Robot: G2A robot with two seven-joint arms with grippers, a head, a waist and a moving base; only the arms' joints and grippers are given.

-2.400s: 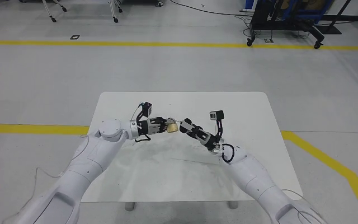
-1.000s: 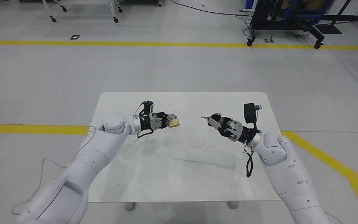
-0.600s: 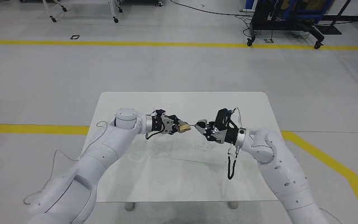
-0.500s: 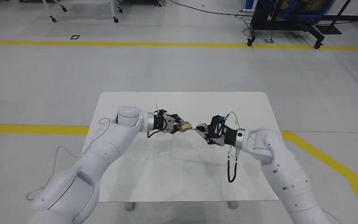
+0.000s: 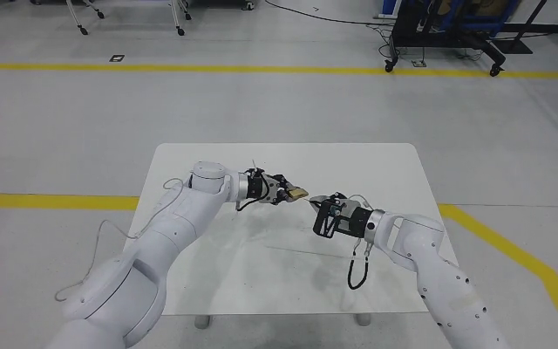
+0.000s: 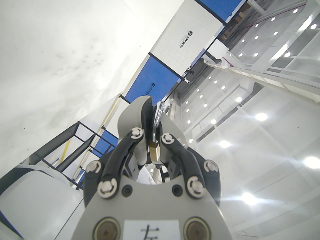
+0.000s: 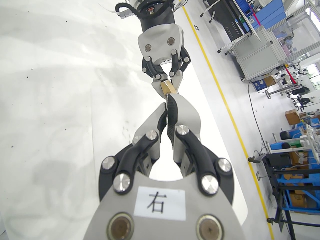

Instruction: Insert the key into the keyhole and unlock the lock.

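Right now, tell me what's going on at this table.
Both arms are working together above the white table. The left gripper is clamped on a small brass padlock with a silver shackle, holding it out toward the other arm. The right gripper, pinched shut on a thin metal key, has its tips right against the padlock's end. The key is mostly hidden between the pads, so whether it has entered the keyhole cannot be told.

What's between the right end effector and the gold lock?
Only a tiny sliver of metal, probably the key. The right wrist view shows the right end effector almost touching the lock held by the left end effector.
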